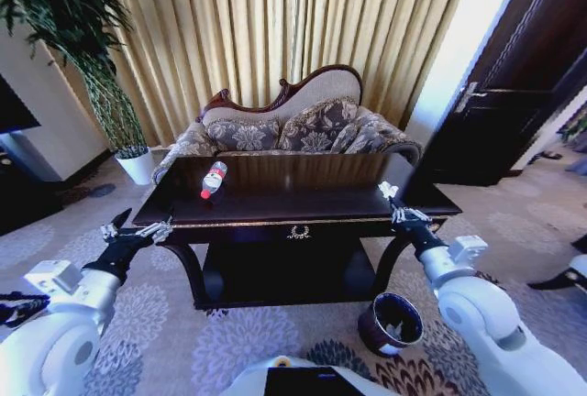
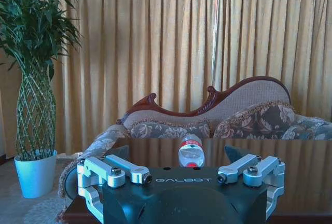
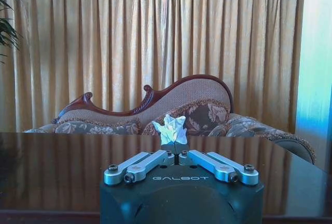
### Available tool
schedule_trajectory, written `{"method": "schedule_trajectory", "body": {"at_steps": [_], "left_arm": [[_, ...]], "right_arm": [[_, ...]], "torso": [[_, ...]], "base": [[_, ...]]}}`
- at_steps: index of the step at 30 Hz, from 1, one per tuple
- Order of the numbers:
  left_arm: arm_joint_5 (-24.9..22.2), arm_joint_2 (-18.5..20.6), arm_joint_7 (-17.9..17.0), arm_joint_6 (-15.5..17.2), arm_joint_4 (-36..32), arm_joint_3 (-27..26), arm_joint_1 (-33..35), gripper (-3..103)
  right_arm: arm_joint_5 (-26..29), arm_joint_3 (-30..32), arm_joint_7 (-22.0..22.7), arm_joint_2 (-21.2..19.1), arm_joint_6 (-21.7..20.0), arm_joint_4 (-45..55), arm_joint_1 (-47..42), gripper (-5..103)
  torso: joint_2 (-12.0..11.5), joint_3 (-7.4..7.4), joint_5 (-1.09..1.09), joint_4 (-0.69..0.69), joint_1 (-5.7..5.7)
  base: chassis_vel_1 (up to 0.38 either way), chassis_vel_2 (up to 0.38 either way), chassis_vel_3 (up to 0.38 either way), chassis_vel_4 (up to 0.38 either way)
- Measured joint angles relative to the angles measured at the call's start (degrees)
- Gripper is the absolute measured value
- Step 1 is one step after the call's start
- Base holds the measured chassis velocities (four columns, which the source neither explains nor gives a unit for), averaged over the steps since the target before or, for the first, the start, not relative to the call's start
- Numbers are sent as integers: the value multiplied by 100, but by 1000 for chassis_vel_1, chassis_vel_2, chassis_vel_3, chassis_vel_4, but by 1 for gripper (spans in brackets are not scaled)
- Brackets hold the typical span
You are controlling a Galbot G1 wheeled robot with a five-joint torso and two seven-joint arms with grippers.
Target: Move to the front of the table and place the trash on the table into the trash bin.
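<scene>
Trash: a clear bottle point(image 1: 213, 180) with a red label lies on its side on the left half of the dark glossy table point(image 1: 303, 205), and a crumpled white paper scrap point(image 3: 171, 129) is held up near the table's right front corner. The left gripper point(image 1: 139, 230) hovers at the table's left front corner with its fingers point(image 2: 122, 170) spread wide, holding nothing. The right gripper point(image 1: 401, 212) is at the right front edge, fingers point(image 3: 142, 164) drawn together, pinching the scrap. The trash bin point(image 1: 390, 324) stands on the carpet below the right arm.
</scene>
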Motion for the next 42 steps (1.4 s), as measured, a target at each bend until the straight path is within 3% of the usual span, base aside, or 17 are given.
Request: {"method": "schedule_trajectory", "body": {"at_steps": [14, 21, 27, 28, 31, 36, 42], "left_arm": [[-7, -45, 27, -37, 0, 44, 4, 100], [41, -91, 110, -147, 0, 97, 98, 100], [39, -150, 112, -204, 0, 112, 69, 100], [36, -179, 113, -221, 0, 88, 77, 100], [34, -195, 114, -234, 0, 71, 87, 100], [29, -245, 124, -293, 0, -3, 143, 100], [-21, -247, 138, -346, 0, -152, 194, 100]], "right_arm": [[-340, -224, -6, 116, 104, -224, 118, 0], [-666, -488, -30, 240, 132, -1027, 160, 0], [-736, -748, -29, 380, -66, -2377, 160, 0], [-787, -903, -24, 431, -89, -3018, 299, 0], [-825, -1022, -26, 456, -79, -3417, 424, 0], [-1140, -1454, -84, 632, -21, -5210, 1310, 0], [-1523, -1643, -224, 688, 20, -6397, 1878, 0]], "torso": [[1, -1, 0, 0, -1], [1, -1, 1, 0, -2], [-1, 1, 1, -1, 1], [-1, 0, 1, -3, 1], [0, 0, 3, -1, 0], [0, 0, 3, 1, 0], [0, 0, 0, 0, 0]], "base": [[113, -107, -115, 104], [29, -24, -27, 30], [0, 0, 0, 0], [0, 0, 0, 0], [0, 0, 0, 0], [0, 0, 0, 0], [0, 0, 0, 0]]}}
